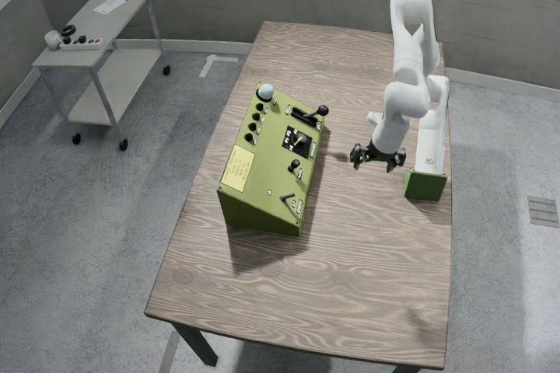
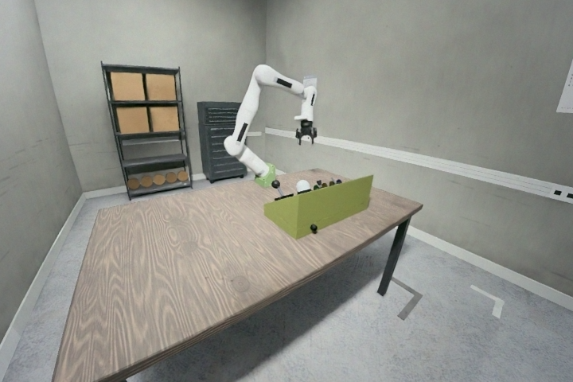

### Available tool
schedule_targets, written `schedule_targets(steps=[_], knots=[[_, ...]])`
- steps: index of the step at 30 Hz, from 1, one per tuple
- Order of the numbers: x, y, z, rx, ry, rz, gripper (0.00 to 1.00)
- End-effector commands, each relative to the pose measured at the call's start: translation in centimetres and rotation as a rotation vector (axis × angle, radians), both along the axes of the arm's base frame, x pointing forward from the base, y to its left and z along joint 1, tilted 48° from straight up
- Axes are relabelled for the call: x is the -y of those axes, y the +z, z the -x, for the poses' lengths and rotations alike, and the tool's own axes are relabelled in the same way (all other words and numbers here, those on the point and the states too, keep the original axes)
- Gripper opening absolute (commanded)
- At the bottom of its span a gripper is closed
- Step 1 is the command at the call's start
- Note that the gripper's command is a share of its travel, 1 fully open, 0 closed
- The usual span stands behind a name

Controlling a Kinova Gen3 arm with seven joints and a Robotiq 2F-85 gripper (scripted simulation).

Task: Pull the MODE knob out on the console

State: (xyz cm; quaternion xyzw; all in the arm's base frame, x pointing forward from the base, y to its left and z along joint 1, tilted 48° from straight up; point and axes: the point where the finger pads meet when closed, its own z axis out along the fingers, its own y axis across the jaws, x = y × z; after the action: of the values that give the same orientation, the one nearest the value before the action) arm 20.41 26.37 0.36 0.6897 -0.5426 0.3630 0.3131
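The olive-green console (image 1: 269,160) stands on the wooden table with its sloped panel facing up. It also shows from behind in the exterior view (image 2: 321,204). The panel carries a small black knob (image 1: 293,165), a rotary selector (image 1: 298,140), a ball-tipped slide lever (image 1: 316,111), a toggle lever (image 1: 286,196), several dark buttons (image 1: 253,122) and a white dome (image 1: 265,91). The labels are too small to read, so I cannot tell which control is MODE. Another black ball knob (image 2: 313,228) sits low on the console's rear face. My gripper (image 1: 377,158) is open and empty, high above the table to the right of the console, as the exterior view shows (image 2: 305,136).
The arm's green base (image 1: 425,184) stands on the table's right edge. A wheeled cart (image 1: 98,57) stands on the floor at the far left. A shelf with boxes (image 2: 145,128) and a dark cabinet (image 2: 220,139) stand against the back wall.
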Motion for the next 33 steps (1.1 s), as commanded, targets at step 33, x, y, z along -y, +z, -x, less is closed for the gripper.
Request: schedule_targets(steps=[33], knots=[[-3.1,7.8,-2.8,-0.701,0.818,0.254,1.00]])
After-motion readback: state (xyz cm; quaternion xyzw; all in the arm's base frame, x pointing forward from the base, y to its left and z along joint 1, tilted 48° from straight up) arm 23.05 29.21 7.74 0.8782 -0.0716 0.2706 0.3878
